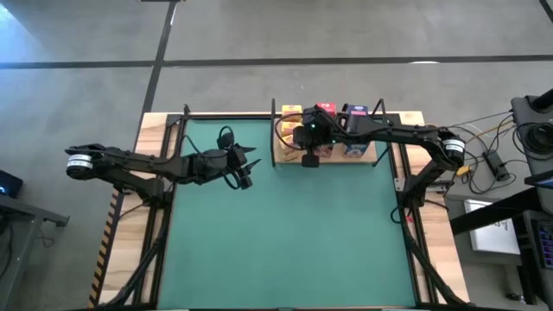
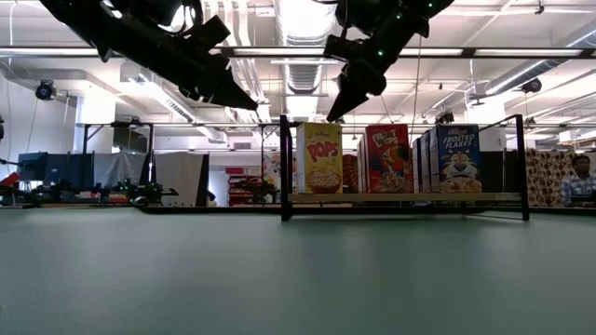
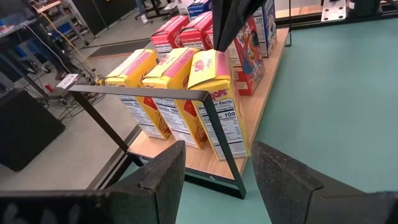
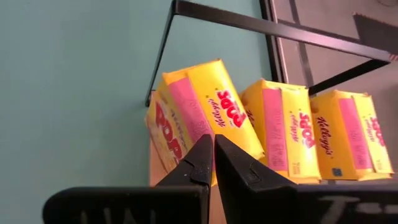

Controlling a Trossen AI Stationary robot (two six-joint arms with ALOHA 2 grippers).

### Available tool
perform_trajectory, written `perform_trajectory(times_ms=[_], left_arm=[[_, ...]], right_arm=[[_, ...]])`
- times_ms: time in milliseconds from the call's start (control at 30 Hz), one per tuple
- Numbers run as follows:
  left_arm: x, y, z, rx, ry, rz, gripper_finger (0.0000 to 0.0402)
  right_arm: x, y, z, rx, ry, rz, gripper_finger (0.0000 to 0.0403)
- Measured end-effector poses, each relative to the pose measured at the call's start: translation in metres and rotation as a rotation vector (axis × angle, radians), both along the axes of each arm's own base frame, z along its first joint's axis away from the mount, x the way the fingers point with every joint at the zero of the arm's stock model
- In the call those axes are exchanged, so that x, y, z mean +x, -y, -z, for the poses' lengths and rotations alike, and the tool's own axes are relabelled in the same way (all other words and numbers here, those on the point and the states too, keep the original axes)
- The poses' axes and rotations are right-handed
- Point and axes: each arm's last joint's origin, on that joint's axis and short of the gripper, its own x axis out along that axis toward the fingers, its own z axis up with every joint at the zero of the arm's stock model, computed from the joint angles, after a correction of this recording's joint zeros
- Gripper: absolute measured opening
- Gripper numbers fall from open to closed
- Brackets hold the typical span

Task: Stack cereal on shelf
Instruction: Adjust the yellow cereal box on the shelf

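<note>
The shelf (image 1: 282, 156), a light-wood board with black posts, stands at the table's far edge. On it stand three yellow boxes (image 3: 168, 93), red boxes (image 2: 386, 158) and blue boxes (image 2: 456, 158), all upright. The front yellow box (image 4: 199, 106) sits turned askew from its two neighbours. My right gripper (image 4: 213, 146) is shut and points down right over that box's top (image 3: 208, 65). My left gripper (image 3: 214, 155) is open and hovers in the air over the mat's left part (image 1: 250, 168), facing the shelf. My right gripper's shut fingertips (image 3: 219, 43) come from above, pointing down, at the top face of the front yellow box (image 2: 319, 158). I cannot tell whether they touch it. The box stands on the shelf board.
The green mat (image 1: 285, 242) spreads wide in front of the shelf. Black posts and rails (image 3: 155, 93) frame the shelf's ends. Cables and gear lie right of the table (image 1: 497, 164). A person (image 2: 582, 177) sits in the room behind.
</note>
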Motion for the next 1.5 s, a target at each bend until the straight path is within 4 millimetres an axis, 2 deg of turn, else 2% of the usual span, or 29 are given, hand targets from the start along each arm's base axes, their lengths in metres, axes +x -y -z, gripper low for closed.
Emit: perform_trajectory(times_ms=[400, 767, 1000, 1500], left_arm=[[0.0, 0.0, 0.0, 0.0, 0.0, 0.0, 0.0168], [0.0, 0.0, 0.0, -0.003, 0.0, 0.006, 0.0168], [0.0, 0.0, 0.0, -0.003, 0.001, 0.007, 0.0168], [0.0, 0.0, 0.0, -0.003, 0.0, 0.008, 0.0168]], right_arm=[[0.005, 0.0, -0.015, 0.043, 0.078, 0.005, 0.0009], [0.022, 0.007, 0.002, 0.052, 0.113, 0.03, 0.0009], [0.026, 0.009, 0.011, 0.037, 0.082, 0.065, 0.0009], [0.021, 0.009, 0.003, 0.085, 0.102, 0.176, 0.0009]])
